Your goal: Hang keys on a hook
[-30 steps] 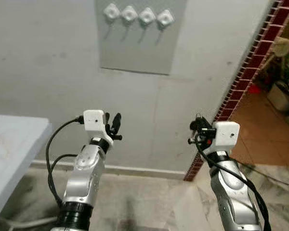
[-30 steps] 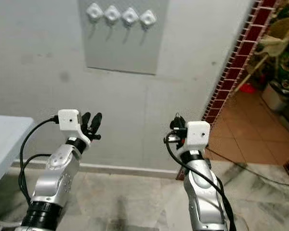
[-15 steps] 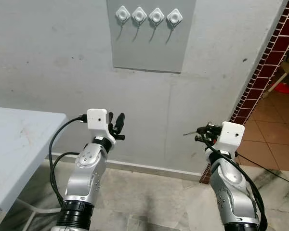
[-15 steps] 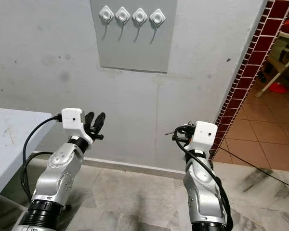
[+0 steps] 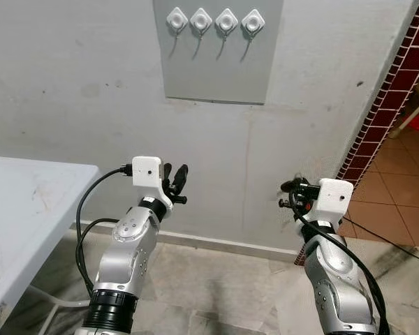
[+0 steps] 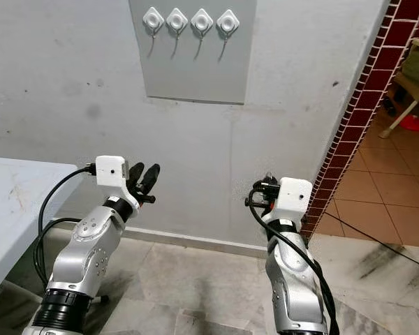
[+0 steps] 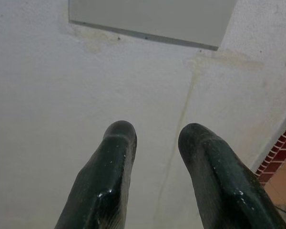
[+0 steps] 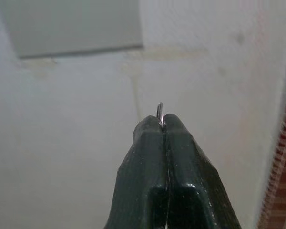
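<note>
A row of white hooks [image 5: 214,20] sits on a grey panel [image 5: 216,66] high on the wall. My right gripper [image 5: 288,196] is raised at waist height, well below and right of the panel. In the right wrist view it [image 8: 162,122] is shut on a thin metal key ring [image 8: 159,111], whose edge pokes out between the fingertips; the keys themselves are hidden. My left gripper [image 5: 175,182] is held up at the same height, below the panel's left side. It [image 7: 155,138] is open with nothing between its fingers.
A white table [image 5: 28,209] stands at the left, close to my left arm. A dark red brick-tiled wall edge [image 5: 387,98] runs down on the right, with an orange tiled floor [image 5: 398,209] and a black cable beyond it. Marble floor lies below.
The camera has turned, bringing the hooks and table further into view. A metal piece that stuck out left of my right gripper half a second ago has dropped from sight. My left gripper stays open.
</note>
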{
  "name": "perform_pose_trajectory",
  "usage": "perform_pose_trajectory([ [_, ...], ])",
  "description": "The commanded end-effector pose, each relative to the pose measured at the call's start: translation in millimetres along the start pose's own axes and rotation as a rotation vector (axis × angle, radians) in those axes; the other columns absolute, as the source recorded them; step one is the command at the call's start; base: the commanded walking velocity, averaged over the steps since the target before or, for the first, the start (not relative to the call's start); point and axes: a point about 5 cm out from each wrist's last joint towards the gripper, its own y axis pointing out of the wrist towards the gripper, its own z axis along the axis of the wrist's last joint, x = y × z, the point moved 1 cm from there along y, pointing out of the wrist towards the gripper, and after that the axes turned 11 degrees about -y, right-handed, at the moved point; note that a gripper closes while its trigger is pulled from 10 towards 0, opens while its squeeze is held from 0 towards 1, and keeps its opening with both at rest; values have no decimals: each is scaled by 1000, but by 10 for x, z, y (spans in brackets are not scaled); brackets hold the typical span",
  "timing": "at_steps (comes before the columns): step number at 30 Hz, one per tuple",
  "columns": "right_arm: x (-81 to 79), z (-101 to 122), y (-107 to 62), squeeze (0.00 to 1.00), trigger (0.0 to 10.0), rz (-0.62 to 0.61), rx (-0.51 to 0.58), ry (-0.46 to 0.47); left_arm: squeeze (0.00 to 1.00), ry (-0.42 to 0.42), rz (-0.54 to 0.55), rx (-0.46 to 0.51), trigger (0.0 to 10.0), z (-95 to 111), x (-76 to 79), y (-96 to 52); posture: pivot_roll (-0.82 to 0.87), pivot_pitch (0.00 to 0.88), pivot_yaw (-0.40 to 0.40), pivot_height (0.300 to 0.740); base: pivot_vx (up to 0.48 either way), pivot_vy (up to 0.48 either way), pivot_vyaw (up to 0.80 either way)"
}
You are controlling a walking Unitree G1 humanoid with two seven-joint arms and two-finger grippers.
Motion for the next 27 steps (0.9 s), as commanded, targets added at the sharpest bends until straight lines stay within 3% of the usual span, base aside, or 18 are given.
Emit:
perform_pose_trajectory([
  [1, -50, 207, 2, 0, 10000, 54, 113, 20, 0, 11, -23, 10, 10000, 66, 26, -9, 94, 0, 30, 740, 0, 0, 0],
  [10, -83, 435, 26, 0, 10000, 107, 232, -6, 0, 9, -37, 81, 10000, 302, -3, -42, 103, 0, -1, 740, 140, 0, 0],
  [27, -97, 433, 11, 0, 10000, 133, 241, 7, 0, -14, -32, 72, 10000, 307, -4, -50, 98, 0, -7, 740, 340, 0, 0],
])
